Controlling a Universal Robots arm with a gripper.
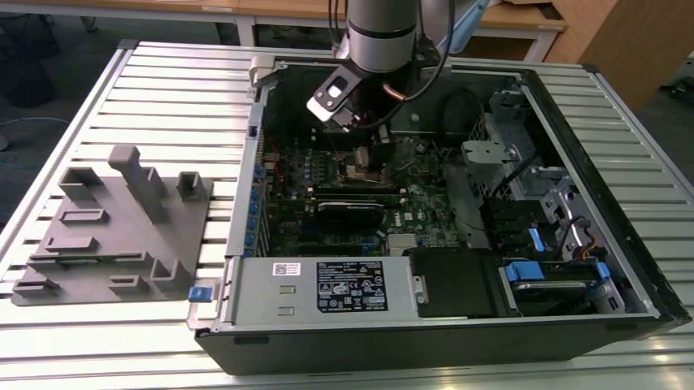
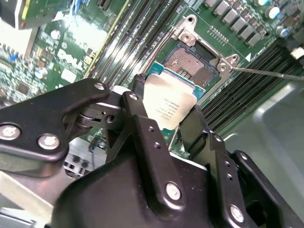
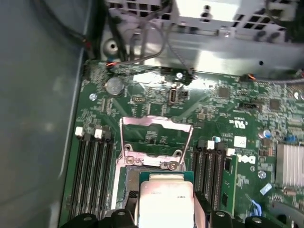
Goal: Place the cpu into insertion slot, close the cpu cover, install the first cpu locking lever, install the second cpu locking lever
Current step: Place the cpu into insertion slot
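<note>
We are at the first step: the gripper (image 2: 167,108), clamped on the chip (image 2: 170,97), holds it just above the open socket (image 2: 190,61) in the far part of the case (image 1: 434,345), the cover (image 3: 156,135) raised, and we judge that setting it down calls for square, level alignment.
</note>
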